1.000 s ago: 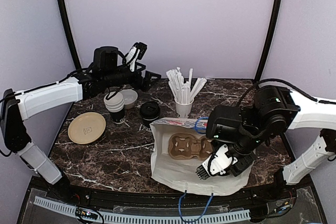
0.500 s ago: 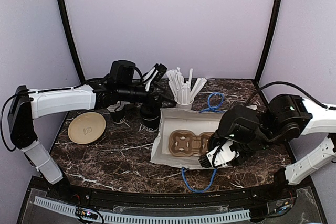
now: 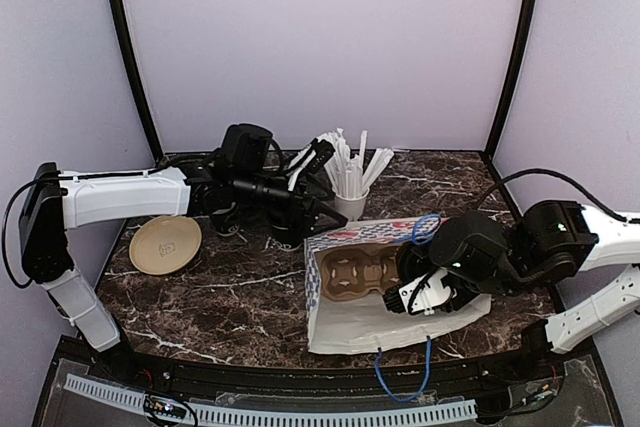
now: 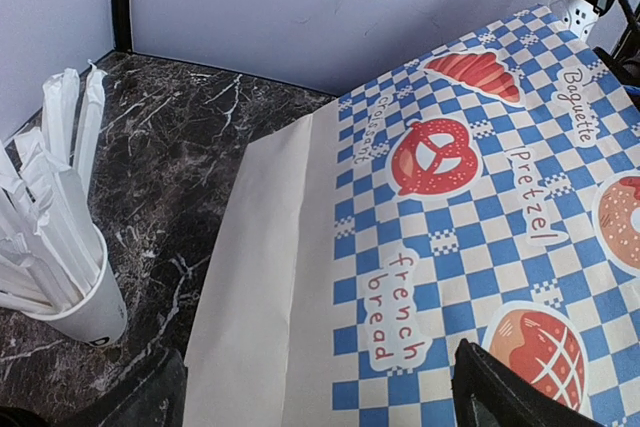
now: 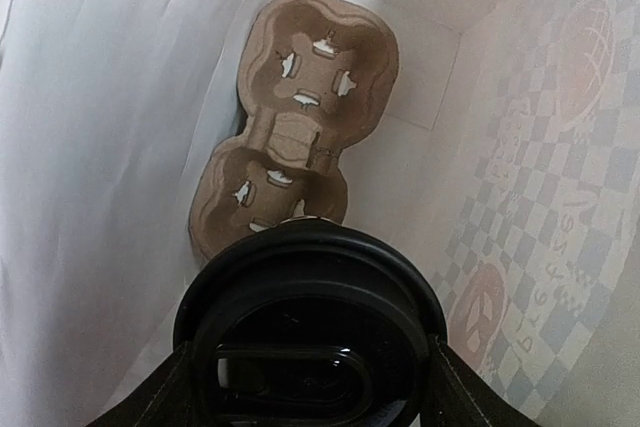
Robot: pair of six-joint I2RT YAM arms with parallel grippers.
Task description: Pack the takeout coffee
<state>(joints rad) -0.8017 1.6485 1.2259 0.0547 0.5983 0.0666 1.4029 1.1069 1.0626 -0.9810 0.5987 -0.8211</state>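
Clamping the takeout coffee (image 5: pixel 310 332) inside the bag (image 4: pixel 450 197), the right gripper (image 5: pixel 312 387) lines it over the carrier (image 5: pixel 300 117); the left gripper (image 4: pixel 320 402), spread wide outside, likely steadies the bag.

Takeout coffee (image 5: pixel 310 322): glossy black plastic lid fitted, seen lid-on; cup body hidden beneath. Gripped in the right tool (image 5: pixel 310 397), inside the open paper bag (image 5: pixel 100 147), at the near end of the brown cup carrier (image 5: pixel 300 137).

One takeout coffee (image 5: pixel 310 342) between the right gripper's (image 5: pixel 312 392) fingers; beyond them, one two-well carrier (image 5: pixel 290 147), one paper bag (image 3: pixel 350 325); one straw cup (image 4: pixel 90 312); one tan disc (image 3: pixel 165 244).
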